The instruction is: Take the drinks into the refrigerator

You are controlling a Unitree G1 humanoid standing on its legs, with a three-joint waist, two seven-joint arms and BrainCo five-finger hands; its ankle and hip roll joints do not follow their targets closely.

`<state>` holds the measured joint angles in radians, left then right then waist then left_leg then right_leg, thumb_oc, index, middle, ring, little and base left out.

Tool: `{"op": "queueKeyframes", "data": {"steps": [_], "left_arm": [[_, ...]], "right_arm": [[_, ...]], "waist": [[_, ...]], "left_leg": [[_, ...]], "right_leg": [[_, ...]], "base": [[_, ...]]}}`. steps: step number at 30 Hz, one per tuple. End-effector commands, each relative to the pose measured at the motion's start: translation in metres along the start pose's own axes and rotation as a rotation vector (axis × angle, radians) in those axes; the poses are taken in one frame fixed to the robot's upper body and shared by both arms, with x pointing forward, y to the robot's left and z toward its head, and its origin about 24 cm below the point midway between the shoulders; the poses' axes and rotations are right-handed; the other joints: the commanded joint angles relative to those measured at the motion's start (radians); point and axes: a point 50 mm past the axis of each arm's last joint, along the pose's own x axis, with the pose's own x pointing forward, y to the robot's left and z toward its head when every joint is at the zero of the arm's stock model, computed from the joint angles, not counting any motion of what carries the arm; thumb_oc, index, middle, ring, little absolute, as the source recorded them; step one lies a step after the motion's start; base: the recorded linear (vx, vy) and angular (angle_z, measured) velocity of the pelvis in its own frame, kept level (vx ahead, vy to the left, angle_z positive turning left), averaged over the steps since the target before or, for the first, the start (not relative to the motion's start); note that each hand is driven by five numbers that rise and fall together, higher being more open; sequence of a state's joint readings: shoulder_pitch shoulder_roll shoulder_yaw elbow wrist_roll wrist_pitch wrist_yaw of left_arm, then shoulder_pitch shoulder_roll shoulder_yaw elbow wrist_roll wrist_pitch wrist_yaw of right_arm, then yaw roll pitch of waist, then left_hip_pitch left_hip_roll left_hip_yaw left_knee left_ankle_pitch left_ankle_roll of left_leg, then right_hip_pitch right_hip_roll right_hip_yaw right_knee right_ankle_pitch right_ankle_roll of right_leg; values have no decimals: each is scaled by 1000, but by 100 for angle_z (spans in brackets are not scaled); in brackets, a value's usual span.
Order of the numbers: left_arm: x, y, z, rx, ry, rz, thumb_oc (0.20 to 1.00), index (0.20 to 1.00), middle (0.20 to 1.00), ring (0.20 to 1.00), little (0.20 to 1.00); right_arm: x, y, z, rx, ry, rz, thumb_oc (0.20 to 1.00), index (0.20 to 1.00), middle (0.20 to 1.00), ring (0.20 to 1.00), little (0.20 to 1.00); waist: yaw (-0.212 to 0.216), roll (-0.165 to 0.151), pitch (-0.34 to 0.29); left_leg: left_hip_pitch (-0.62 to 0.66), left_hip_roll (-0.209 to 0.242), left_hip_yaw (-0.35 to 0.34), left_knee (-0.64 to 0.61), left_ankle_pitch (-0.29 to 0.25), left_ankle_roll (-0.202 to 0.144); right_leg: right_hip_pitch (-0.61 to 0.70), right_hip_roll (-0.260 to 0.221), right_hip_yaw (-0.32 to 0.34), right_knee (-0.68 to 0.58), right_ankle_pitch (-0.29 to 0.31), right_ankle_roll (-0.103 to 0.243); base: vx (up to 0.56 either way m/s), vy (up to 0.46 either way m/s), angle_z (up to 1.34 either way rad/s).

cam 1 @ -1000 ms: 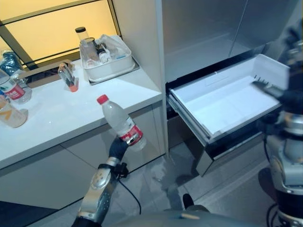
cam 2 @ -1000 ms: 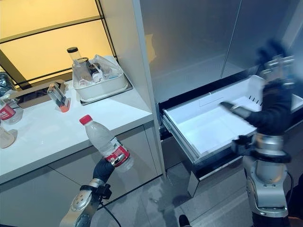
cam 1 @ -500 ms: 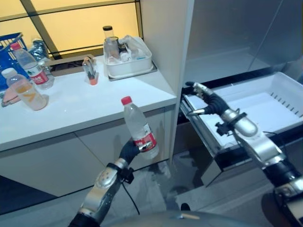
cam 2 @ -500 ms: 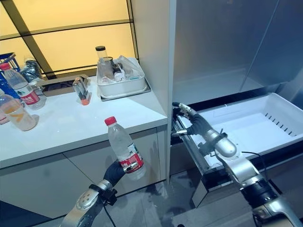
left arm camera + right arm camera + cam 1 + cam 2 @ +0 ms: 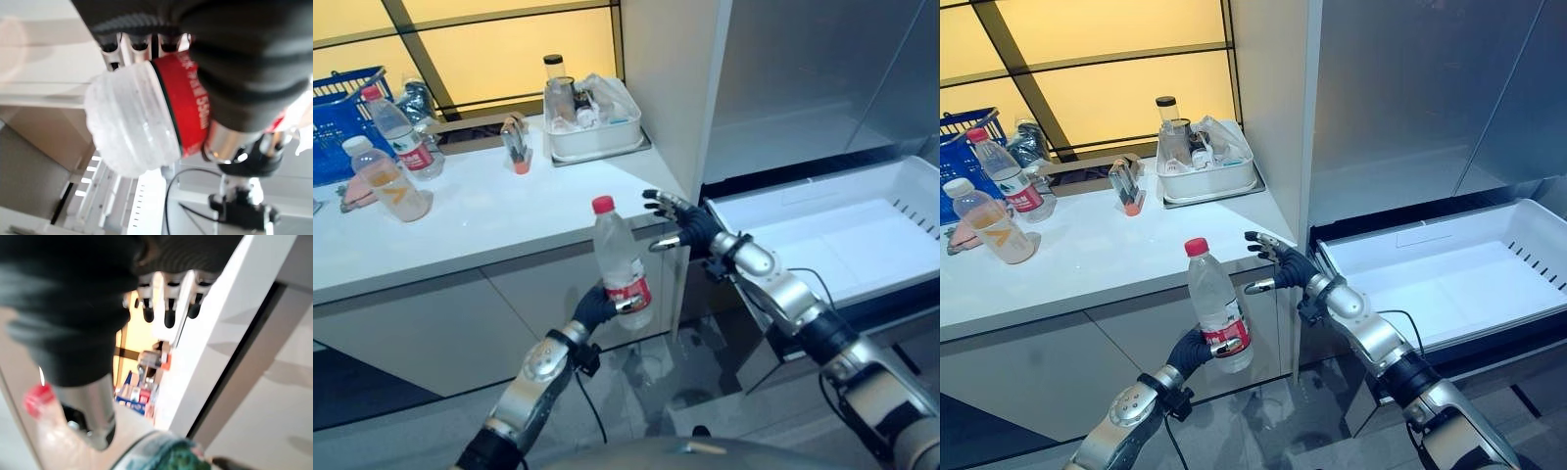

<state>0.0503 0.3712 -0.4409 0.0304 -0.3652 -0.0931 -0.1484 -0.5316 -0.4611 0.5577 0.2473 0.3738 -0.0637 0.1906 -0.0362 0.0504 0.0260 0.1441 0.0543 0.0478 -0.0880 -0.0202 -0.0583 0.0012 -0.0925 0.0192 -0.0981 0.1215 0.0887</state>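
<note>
A clear water bottle (image 5: 620, 262) with a red cap and red label stands upright in the air in front of the white counter's front edge. My left hand (image 5: 598, 305) is shut on its lower part; in the left wrist view the fingers curl round the label above the ribbed base (image 5: 132, 122). My right hand (image 5: 1285, 266) hovers open just right of the bottle, fingers spread, not touching it. The right wrist view shows its straight fingers (image 5: 168, 308) and the bottle's red cap (image 5: 37, 399). The white refrigerator drawer (image 5: 842, 240) stands pulled out at the right.
On the counter (image 5: 489, 225) stand a red-labelled bottle (image 5: 399, 137), an orange drink bottle (image 5: 387, 182), a blue basket (image 5: 340, 122), a small holder (image 5: 517, 149) and a white tray (image 5: 595, 135) of items. A tall white panel (image 5: 675, 88) separates counter and refrigerator.
The camera has swung left. My right hand has left the drawer's front and come left, up to the bottle. The left hand has brought the bottle a little more upright.
</note>
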Motion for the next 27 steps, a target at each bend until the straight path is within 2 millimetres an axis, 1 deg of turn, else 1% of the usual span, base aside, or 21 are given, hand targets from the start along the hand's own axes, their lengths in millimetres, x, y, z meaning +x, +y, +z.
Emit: {"op": "queueKeyframes", "data": {"steps": [1, 3, 5, 7, 8, 9, 10, 13, 18, 19, 20, 21, 22, 23, 24, 25, 27], "left_arm": [[29, -5, 58, 121, -279, -78, 200, 200, 200, 200, 200], [36, -7, 57, 122, -270, -70, 200, 200, 200, 200, 200], [38, -7, 58, 121, -273, -65, 200, 200, 200, 200, 200], [45, -9, 64, 128, -291, -56, 200, 200, 200, 200, 200], [45, -9, 64, 129, -293, -55, 200, 200, 200, 200, 200], [49, -11, 69, 138, -308, -59, 200, 200, 200, 200, 200], [49, -11, 69, 138, -309, -59, 200, 200, 200, 200, 200], [56, -13, 78, 175, -340, -52, 200, 200, 200, 200, 200], [65, -14, 83, 208, -349, -30, 200, 200, 200, 200, 200], [68, -15, 85, 245, -353, -23, 200, 200, 200, 200, 200], [69, -15, 85, 246, -353, -23, 200, 200, 200, 200, 200], [70, -16, 88, 274, -361, -29, 200, 200, 200, 200, 200], [73, -16, 89, 326, -362, -34, 200, 200, 200, 200, 200], [73, -16, 90, 327, -363, -34, 200, 200, 200, 200, 200], [75, -15, 94, 383, -376, -28, 200, 200, 200, 200, 200], [75, -15, 95, 385, -377, -27, 200, 200, 200, 200, 200], [76, -13, 96, 412, -381, -18, 200, 200, 200, 200, 200]], "right_arm": [[29, 1, 33, -24, -115, 18, 1000, 1000, 1000, 1000, 1000], [37, 8, 33, -25, -103, 37, 1000, 1000, 1000, 1000, 1000], [39, 10, 35, -23, -105, 42, 1000, 1000, 1000, 1000, 1000], [45, 16, 41, -5, -124, 59, 1000, 1000, 1000, 1000, 1000], [45, 16, 41, -6, -125, 58, 1000, 1000, 1000, 1000, 1000], [47, 18, 45, 9, -138, 52, 1000, 1000, 1000, 1000, 1000], [47, 18, 45, 8, -138, 52, 1000, 1000, 1000, 1000, 1000], [52, 23, 54, 16, -170, 58, 1000, 1000, 1000, 1000, 1000], [55, 29, 59, 3, -185, 74, 1000, 1000, 1000, 1000, 1000], [57, 30, 59, -8, -183, 78, 1000, 1000, 1000, 1000, 1000], [57, 30, 59, -9, -183, 78, 1000, 1000, 1000, 1000, 1000], [58, 30, 59, -15, -177, 73, 1000, 1000, 1000, 1000, 1000], [60, 32, 60, -23, -178, 78, 1000, 1000, 1000, 1000, 1000], [60, 32, 60, -24, -179, 78, 1000, 1000, 1000, 1000, 1000], [60, 34, 61, -15, -184, 85, 1000, 1000, 1000, 1000, 1000], [60, 34, 61, -15, -186, 85, 1000, 1000, 1000, 1000, 1000], [61, 36, 61, -10, -189, 92, 1000, 1000, 1000, 1000, 1000]], "waist": [[3, -61, -42], [7, -60, -47], [6, -61, -45], [7, -61, -47], [6, -63, -45], [8, -62, -48], [7, -62, -47], [7, -63, -52], [5, -63, -55], [5, -64, -55], [5, -64, -54], [5, -66, -54], [5, -65, -57], [4, -66, -55], [3, -64, -60], [3, -66, -58], [3, -64, -62]], "left_leg": [[-67, -49, -47, 16, -23, 27], [-60, -49, -52, 12, -32, 27], [-68, -51, -52, 14, -21, 27], [-62, -49, -57, 12, -30, 27], [-69, -51, -57, 14, -20, 27], [-66, -51, -60, 12, -28, 28], [-64, -51, -61, 12, -28, 28], [-68, -53, -65, 12, -27, 29], [-68, -54, -69, 11, -27, 31], [-68, -54, -71, 11, -27, 31], [-68, -54, -72, 11, -27, 31], [-77, -57, -73, 14, -16, 32], [-70, -55, -74, 12, -26, 32], [-77, -56, -73, 14, -16, 32], [-69, -55, -73, 11, -27, 32], [-76, -56, -73, 13, -17, 32], [-69, -54, -73, 12, -28, 31]], "right_leg": [[45, -27, -36, 21, -77, 19], [54, -26, -43, 20, -86, 19], [48, -28, -44, 22, -77, 18], [56, -28, -50, 21, -86, 19], [49, -30, -49, 23, -77, 19], [58, -30, -55, 22, -87, 19], [59, -29, -55, 22, -87, 19], [60, -33, -59, 22, -87, 19], [64, -34, -64, 22, -89, 20], [64, -35, -68, 23, -88, 21], [64, -35, -68, 23, -88, 21], [56, -38, -68, 27, -79, 21], [63, -37, -69, 24, -87, 22], [56, -39, -68, 27, -79, 22], [62, -38, -69, 24, -87, 23], [55, -39, -68, 27, -79, 23], [62, -39, -70, 24, -87, 24]], "base": [[6, 0, 3], [20, -1, 2], [-20, -5, 7], [15, -2, 11], [29, -1, 10], [-2, -2, 7], [33, -4, 7], [-3, -1, 3], [0, 1, 3], [-8, 0, 8], [-49, 2, 7], [-9, 4, 6], [-47, 5, 6], [32, 8, 6], [-38, 6, 3], [0, 0, 0], [0, 0, 0]]}}
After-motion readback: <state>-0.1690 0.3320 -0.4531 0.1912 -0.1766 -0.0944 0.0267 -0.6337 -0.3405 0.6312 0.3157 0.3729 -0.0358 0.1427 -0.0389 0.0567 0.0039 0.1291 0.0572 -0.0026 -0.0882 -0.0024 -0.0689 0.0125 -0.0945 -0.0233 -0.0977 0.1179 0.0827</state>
